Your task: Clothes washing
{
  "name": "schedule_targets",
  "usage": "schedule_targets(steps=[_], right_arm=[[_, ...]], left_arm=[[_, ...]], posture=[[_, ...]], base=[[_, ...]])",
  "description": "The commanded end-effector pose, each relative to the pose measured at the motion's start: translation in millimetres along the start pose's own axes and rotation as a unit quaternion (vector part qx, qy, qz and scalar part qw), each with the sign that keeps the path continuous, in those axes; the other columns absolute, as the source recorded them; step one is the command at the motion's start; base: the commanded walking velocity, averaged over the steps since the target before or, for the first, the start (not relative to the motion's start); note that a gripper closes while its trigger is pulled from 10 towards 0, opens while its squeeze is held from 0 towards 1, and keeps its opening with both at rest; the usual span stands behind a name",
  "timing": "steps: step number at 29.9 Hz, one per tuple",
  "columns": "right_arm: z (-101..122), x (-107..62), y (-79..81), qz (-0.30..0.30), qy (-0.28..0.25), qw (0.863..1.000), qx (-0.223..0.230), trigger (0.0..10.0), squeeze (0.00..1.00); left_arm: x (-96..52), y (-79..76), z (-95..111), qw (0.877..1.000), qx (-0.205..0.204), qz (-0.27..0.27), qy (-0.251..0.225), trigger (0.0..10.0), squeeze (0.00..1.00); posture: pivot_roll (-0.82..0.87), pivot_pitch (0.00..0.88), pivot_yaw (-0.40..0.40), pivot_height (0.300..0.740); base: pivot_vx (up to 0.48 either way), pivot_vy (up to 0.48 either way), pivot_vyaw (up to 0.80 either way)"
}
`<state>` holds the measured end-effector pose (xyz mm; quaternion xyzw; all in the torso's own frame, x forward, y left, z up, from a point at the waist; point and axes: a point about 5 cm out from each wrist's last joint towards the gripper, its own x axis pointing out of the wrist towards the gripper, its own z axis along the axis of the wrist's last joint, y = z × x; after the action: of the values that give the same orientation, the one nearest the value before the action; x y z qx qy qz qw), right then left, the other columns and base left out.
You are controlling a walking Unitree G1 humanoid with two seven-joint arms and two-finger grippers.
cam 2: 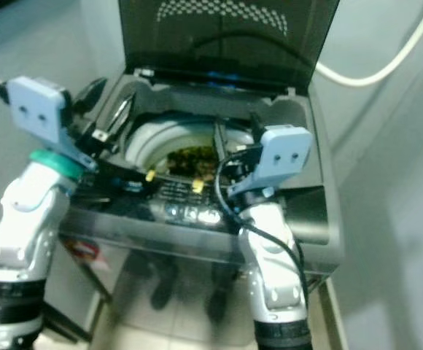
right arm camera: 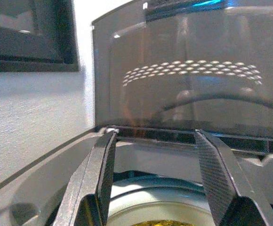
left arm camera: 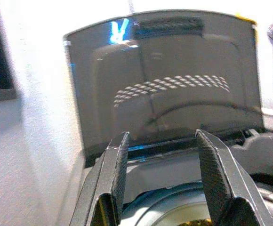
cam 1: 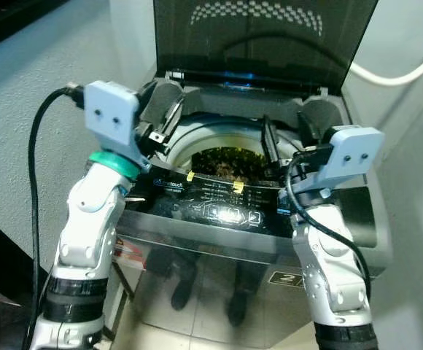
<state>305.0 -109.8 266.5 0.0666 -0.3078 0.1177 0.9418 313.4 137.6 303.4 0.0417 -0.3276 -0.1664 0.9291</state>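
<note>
A top-loading washing machine (cam 1: 219,213) stands before me with its dark tinted lid (cam 1: 262,36) raised upright. In the white-rimmed drum lies a dark, yellow-patterned load of clothes (cam 1: 232,160). My left gripper (cam 1: 166,122) hovers over the drum's left rim, open and holding nothing. My right gripper (cam 1: 270,146) hovers over the drum's right rim, also open and empty. In the left wrist view the left gripper (left arm camera: 161,137) points at the lid (left arm camera: 164,75) across the drum. The right gripper (right arm camera: 153,134) faces the lid (right arm camera: 193,70) too.
A white hose (cam 1: 405,71) runs along the wall behind the machine on the right. Grey walls close in on both sides. A black cable (cam 1: 36,160) loops off my left arm. The glossy front panel (cam 1: 204,284) reflects a standing figure's legs above the tiled floor.
</note>
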Motion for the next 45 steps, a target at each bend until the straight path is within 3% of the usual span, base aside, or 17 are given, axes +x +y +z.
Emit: schedule_targets(steps=[1,7,18,38,45], right_arm=[[-4.3,1.9,-7.8,-0.009,0.011,1.000,0.018,10.0,0.00],[-3.5,9.1,-10.9,-0.007,0.006,1.000,0.025,10.0,0.00],[-4.8,8.0,-5.5,0.011,0.005,0.998,0.056,10.0,0.00],[-8.9,4.8,-8.0,0.013,0.029,0.999,0.030,10.0,0.00],[-17.2,7.8,-10.3,0.024,0.045,0.998,0.022,10.0,0.00]], left_arm=[[-3.1,2.1,3.4,1.000,0.004,0.006,-0.003,10.0,0.00],[-4.8,5.9,8.2,1.000,0.023,0.014,0.001,10.0,0.00],[-6.5,4.5,8.2,0.999,0.017,0.025,0.017,10.0,0.00],[-4.8,0.2,5.0,0.999,0.006,0.028,0.027,10.0,0.00],[-2.7,-7.6,-0.4,0.999,-0.004,0.028,0.032,10.0,0.00]], posture=[[0.04,0.030,0.011,0.740],[0.06,0.010,0.005,0.740],[0.05,0.012,0.005,0.740],[0.03,0.031,-0.006,0.740],[0.03,0.031,-0.022,0.740]], base=[[0.000,0.000,0.00],[-0.136,0.000,0.00],[-0.310,0.000,0.00],[-0.338,0.000,0.00],[-0.366,0.000,0.00]])
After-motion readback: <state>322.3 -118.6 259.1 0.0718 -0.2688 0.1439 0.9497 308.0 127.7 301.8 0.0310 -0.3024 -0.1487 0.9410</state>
